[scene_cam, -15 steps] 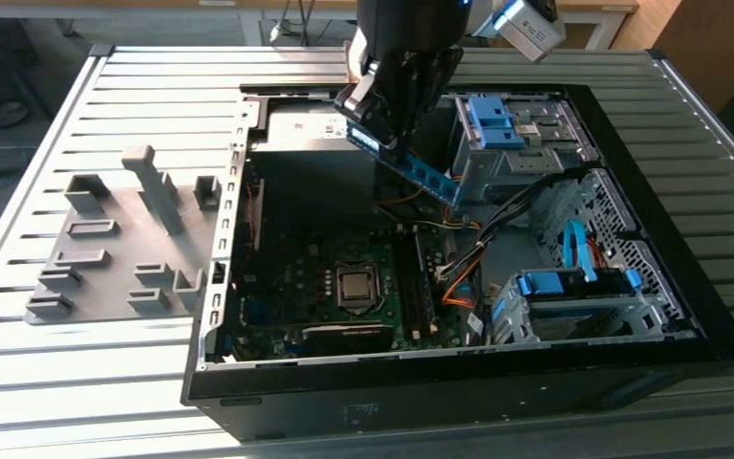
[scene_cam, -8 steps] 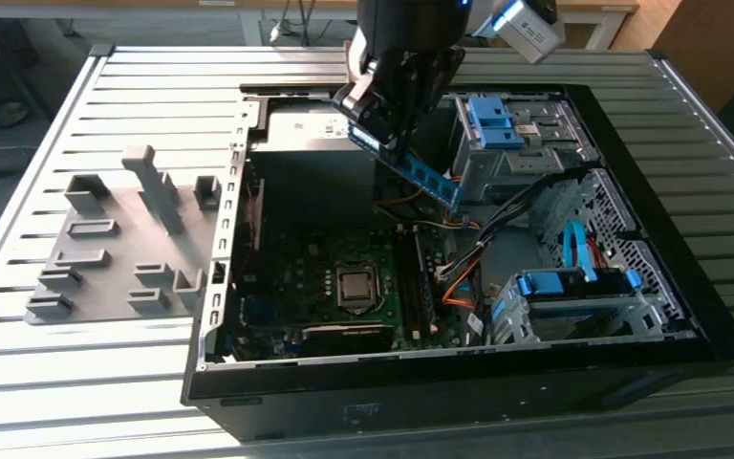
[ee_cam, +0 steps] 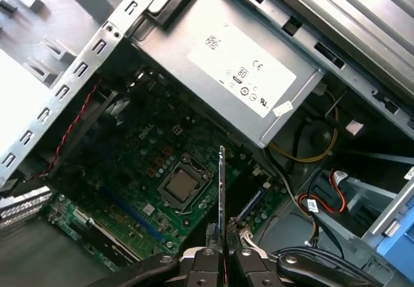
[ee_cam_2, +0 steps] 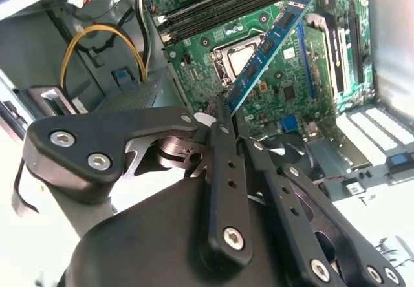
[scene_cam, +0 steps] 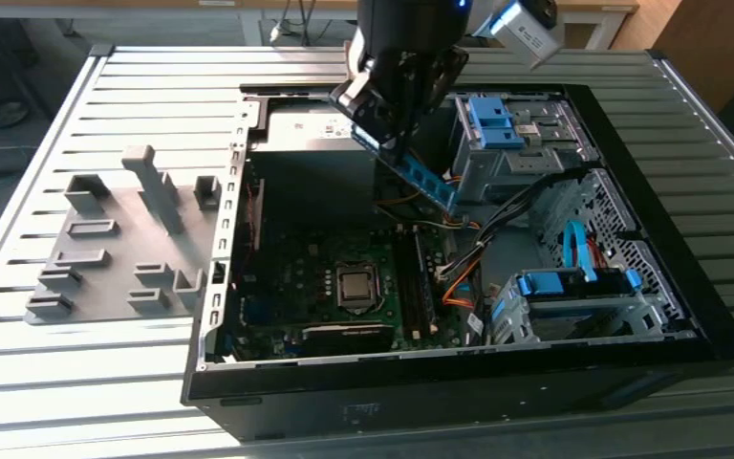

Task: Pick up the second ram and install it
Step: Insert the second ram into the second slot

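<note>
slatted desk (scene_cam: pixel 112 382) under the open case (scene_cam: pixel 469 382); my hand (ee_cam_2: pixel 223 116) pinches the second ram (ee_cam_2: pixel 268 44) partway along its length, its long axis running crosswise to the fingers, the motherboard (ee_cam_2: pixel 284 93) beneath.

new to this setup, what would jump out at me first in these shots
The pincer shut on the second ram, holding the blue-green stick in the air above the motherboard inside the open computer case. Beside the case, on the exterior view's left, a grey fixture lies on the slatted table.
</note>
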Robot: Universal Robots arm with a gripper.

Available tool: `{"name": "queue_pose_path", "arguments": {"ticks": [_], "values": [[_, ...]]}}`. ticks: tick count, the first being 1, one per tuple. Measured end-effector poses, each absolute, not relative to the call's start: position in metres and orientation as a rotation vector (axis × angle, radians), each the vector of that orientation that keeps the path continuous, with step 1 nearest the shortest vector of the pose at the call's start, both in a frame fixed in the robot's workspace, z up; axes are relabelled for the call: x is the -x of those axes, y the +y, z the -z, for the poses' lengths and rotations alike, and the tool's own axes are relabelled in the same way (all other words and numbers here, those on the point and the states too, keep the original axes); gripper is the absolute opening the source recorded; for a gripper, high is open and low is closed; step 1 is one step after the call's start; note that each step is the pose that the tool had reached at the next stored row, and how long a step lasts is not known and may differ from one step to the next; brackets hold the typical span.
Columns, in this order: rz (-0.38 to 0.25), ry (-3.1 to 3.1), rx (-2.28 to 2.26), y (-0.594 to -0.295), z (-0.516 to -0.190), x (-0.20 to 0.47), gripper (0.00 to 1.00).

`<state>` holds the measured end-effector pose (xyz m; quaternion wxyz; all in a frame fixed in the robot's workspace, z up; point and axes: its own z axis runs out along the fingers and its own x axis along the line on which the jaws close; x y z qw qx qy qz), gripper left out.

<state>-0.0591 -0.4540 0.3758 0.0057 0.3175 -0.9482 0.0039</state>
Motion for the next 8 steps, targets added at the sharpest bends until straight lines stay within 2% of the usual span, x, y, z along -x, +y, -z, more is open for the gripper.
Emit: {"name": "queue_pose_path", "arguments": {"ticks": [8], "values": [[-0.012, -3.032, -0.774, -0.4541, -0.3748, 0.0591, 0.14]]}}
